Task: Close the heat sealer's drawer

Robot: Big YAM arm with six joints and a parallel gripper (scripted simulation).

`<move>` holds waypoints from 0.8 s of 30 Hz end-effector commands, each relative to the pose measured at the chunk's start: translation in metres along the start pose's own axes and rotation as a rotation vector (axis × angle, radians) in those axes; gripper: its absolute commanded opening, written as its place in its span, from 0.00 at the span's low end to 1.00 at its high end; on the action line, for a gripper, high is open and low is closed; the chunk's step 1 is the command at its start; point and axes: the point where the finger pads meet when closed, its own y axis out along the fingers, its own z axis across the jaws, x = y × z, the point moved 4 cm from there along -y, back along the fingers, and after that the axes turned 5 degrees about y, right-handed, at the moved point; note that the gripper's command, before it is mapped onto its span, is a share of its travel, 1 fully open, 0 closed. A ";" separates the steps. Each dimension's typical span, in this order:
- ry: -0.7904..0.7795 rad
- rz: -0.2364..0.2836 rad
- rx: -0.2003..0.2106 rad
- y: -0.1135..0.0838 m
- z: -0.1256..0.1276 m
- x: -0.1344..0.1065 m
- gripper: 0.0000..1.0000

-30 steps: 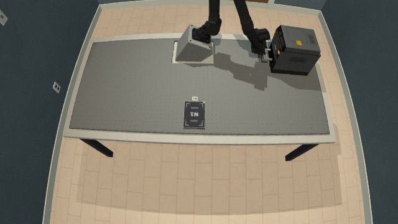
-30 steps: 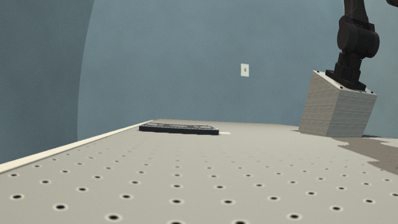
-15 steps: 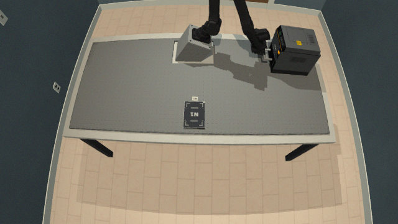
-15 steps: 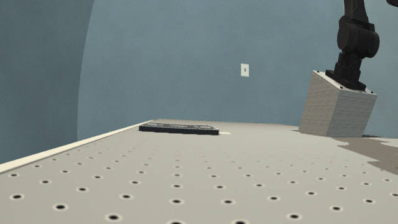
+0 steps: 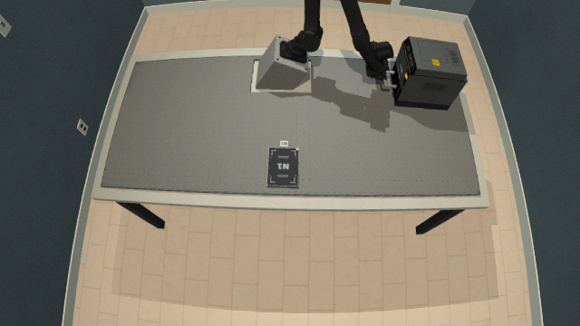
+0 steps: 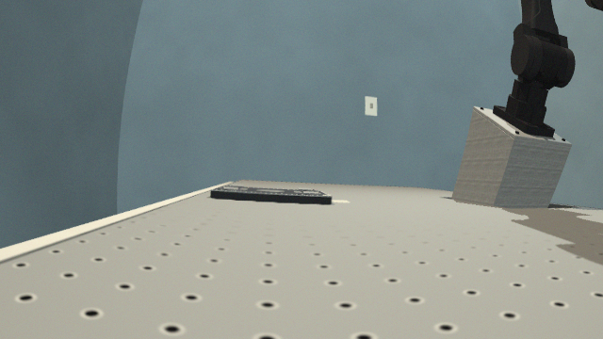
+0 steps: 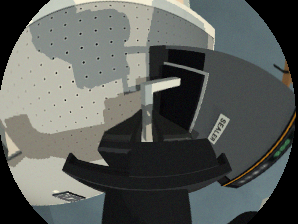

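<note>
Blue-grey walls (image 6: 283,71) surround a tan tiled floor (image 5: 290,272).

A lab: perforated bench (image 5: 190,122) with a heat sealer (image 5: 430,72).

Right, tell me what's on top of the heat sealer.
The heat sealer carries a small yellow label, a barcode-like sticker and an inset square panel on its lid. The drawer's contents cannot be seen; the dark housing covers them.

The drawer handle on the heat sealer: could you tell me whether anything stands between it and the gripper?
Nothing visible does. The gripper is already shut on the pale drawer handle at the front of the heat sealer, whose light strip shows amber.
</note>
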 end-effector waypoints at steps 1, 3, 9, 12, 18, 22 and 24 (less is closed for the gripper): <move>-0.008 -0.013 -0.058 0.022 -0.045 0.005 0.00; -0.008 -0.013 -0.058 0.022 -0.045 0.005 0.00; -0.014 -0.015 -0.057 0.016 -0.036 0.004 0.00; -0.021 -0.018 -0.057 0.013 -0.032 0.004 0.00; -0.019 -0.009 -0.058 0.007 -0.025 -0.001 0.00; -0.018 -0.009 -0.058 0.008 -0.025 -0.001 0.00; -0.018 -0.009 -0.058 0.008 -0.025 -0.001 0.00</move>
